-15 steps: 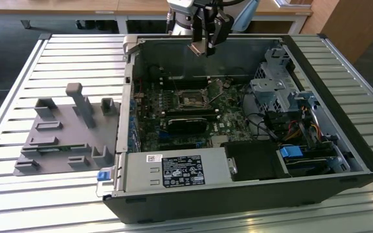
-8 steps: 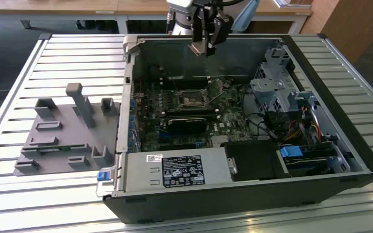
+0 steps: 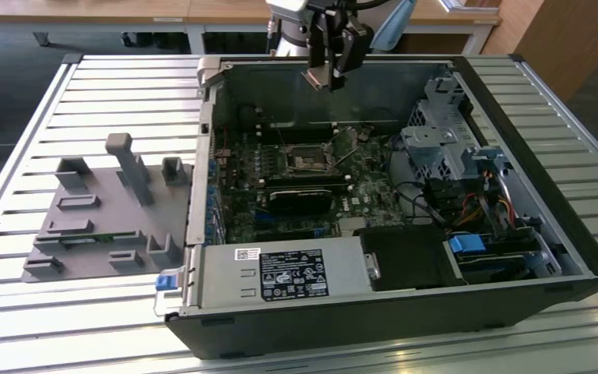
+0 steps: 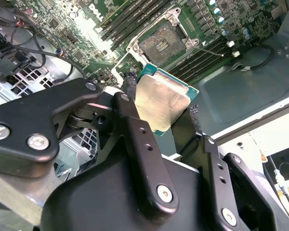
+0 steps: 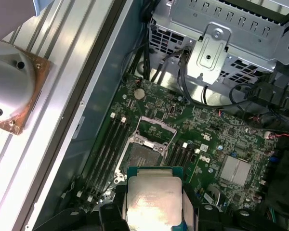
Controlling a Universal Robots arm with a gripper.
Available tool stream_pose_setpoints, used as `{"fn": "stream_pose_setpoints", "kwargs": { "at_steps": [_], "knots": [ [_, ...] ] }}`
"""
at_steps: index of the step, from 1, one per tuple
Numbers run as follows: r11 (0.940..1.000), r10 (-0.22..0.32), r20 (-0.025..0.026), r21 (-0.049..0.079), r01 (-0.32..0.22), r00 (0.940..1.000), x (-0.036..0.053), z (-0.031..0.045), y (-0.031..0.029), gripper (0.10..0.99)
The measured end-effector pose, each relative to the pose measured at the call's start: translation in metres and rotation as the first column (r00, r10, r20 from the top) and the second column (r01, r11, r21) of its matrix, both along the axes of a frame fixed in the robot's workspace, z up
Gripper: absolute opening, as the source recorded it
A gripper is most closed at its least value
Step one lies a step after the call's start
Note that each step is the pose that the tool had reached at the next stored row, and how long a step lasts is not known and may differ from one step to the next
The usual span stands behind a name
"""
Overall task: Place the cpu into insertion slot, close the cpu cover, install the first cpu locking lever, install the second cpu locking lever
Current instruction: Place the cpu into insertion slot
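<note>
I see the black two-finger gripper [image 3: 330, 76] hanging above the open black computer case [image 3: 382, 319], over its far part in the exterior view. Its fingers [image 4: 129, 89] are drawn in narrow and press on two opposite edges of the cpu [image 4: 164, 103], a small flat square chip with a dull silver-grey metal top and a green edge. In both wrist views the chip sits between the finger pads with its metal top facing the cameras.

The chip is in the air, apart from the green circuit board [image 5: 207, 125] on the floor of the case. The insertion slot [image 5: 143, 156], a small dark square socket with a metal rim, lies beyond the chip, uncovered, and nothing lies in it. The cpu cover [image 5: 160, 123], a thin silver metal frame with a cut-out centre, is flipped open just beside the socket. Whether the locking levers are free, I cannot tell.

The case stands on a slatted metal table [image 3: 71, 327], beside a grey plastic fixture plate [image 3: 102, 210].
</note>
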State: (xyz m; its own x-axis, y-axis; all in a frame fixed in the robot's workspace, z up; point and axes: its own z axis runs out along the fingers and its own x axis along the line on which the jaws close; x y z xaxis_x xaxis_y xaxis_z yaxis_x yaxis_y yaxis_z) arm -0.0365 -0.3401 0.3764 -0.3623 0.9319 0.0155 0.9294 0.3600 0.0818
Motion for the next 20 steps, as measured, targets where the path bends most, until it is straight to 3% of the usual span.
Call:
{"fn": "stream_pose_setpoints", "kwargs": {
  "at_steps": [6,11,20],
  "knots": [
    [0.9999,-0.016,-0.0001,0.000,0.016,0.9999,-0.0003,-0.0011,0.0000,0.541],
    [0.9988,-0.050,-0.0003,-0.003,0.050,0.9988,-0.0004,-0.0064,0.0000,0.541],
    [0.9884,-0.151,0.0011,-0.019,0.151,0.9885,-0.0003,-0.0116,0.0000,0.541]
  ]
}}
